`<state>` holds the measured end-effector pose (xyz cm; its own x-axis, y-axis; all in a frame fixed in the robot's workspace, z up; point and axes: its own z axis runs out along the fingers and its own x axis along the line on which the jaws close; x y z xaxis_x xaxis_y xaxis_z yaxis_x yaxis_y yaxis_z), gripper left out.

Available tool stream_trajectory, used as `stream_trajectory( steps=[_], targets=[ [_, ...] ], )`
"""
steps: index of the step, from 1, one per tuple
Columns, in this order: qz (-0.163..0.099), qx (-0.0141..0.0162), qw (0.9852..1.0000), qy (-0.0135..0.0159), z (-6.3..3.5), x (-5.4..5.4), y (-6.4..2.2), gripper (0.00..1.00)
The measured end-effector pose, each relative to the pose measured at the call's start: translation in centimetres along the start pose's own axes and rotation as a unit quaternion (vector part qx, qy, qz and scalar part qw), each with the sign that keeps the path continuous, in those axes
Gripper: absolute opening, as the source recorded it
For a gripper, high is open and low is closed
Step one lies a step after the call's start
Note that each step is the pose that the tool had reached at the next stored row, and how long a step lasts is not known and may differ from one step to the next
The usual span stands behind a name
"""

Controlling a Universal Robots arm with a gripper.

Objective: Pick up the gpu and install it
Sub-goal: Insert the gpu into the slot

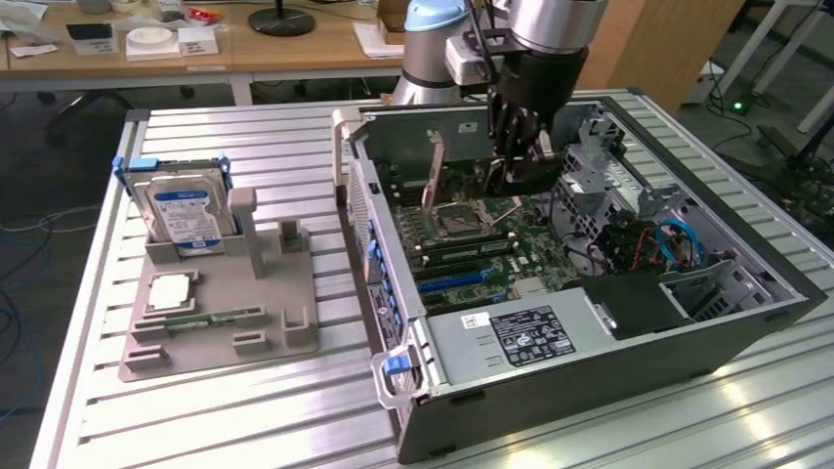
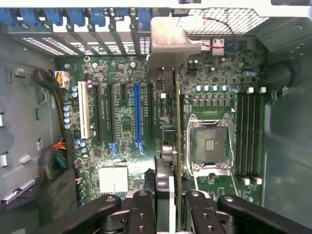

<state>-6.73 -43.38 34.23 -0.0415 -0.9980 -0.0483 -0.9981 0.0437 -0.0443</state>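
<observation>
— Where the big computer case (image 1: 729, 322) lies open, what hangs over the motherboard (image 2: 126, 122)?
— The gripper (image 1: 519, 161). It is letting go of the gpu (image 2: 170, 117) between its fingers (image 2: 142, 209). The thin card stands on edge, its metal end by the case's back wall.

Bench (image 1: 234, 410): ribbed silver aluminium slats, beneath and around the claw (image 1: 518, 171).
Desks (image 1: 92, 62): light wood, beyond the claw toward the exterior view's left, carrying papers and white boxes (image 1: 154, 41).
Round black stand base (image 1: 281, 20): on the desk beyond the claw.
Wooden panel (image 1: 658, 49): behind the claw, toward the exterior view's right.
Floor (image 1: 46, 186): grey, with loose cables (image 1: 26, 227), far to the exterior view's left of the claw.
</observation>
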Motion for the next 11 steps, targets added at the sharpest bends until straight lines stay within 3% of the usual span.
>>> stream_trajectory(
  steps=[6, 11],
  targets=[
    [0.005, 0.0038, 1.0000, 0.0001, 0.62, 0.2, 0.28, 0.28],
    [0.005, 0.0046, 1.0000, 0.0002, 1.24, 0.2, 1.51, 0.28]
  ],
)
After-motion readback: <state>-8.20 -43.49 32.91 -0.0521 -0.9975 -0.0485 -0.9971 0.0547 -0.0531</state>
